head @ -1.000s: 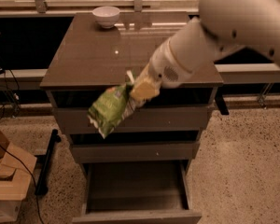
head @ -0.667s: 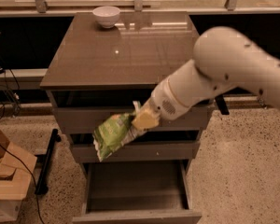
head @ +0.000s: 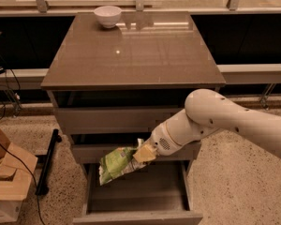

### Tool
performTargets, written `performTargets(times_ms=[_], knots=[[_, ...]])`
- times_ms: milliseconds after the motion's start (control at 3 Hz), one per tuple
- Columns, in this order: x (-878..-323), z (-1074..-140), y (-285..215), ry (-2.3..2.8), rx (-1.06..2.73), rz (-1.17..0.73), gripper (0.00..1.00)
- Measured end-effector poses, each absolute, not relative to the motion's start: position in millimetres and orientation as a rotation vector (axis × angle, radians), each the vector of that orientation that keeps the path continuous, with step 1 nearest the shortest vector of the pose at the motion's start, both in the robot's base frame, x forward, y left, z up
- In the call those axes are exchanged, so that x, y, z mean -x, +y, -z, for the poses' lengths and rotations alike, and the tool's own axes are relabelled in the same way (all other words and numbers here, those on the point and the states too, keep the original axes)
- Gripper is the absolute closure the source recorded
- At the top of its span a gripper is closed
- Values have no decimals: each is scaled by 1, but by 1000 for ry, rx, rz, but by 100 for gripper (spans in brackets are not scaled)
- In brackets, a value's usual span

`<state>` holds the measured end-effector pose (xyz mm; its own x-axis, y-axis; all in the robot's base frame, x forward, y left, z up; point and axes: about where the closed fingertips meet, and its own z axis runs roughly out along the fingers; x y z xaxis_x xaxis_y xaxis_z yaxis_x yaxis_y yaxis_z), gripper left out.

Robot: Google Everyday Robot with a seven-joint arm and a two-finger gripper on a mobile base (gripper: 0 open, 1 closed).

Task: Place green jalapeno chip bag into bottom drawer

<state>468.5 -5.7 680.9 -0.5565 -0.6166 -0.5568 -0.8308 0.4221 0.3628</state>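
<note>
The one camera looks from high up in front of the bench (head: pixel 131 55), facing forward and steeply down, so the bench top and the inside of the open bottom drawer (head: pixel 140 193) both show. It stands near: the cabinet fills the middle. The arm enters from the right, its pincer (head: pixel 144 153) gripping the green jalapeno chip bag (head: pixel 116 163) above that drawer.

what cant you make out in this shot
Camera view:
- The pincer, above the open bottom drawer, covers the end of the green jalapeno chip bag that it grips.
- Bag's print: too small to read.
- Drawer's front panel: cut off by the bottom edge.
- Arm: runs off the right edge.
</note>
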Motion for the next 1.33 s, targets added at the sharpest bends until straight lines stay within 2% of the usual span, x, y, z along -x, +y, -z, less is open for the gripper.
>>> performTargets(times_ms=[667, 1333], knots=[[-477, -634, 7, 2395, 1200, -881, 100], [-494, -492, -4, 2348, 908, -1154, 100]])
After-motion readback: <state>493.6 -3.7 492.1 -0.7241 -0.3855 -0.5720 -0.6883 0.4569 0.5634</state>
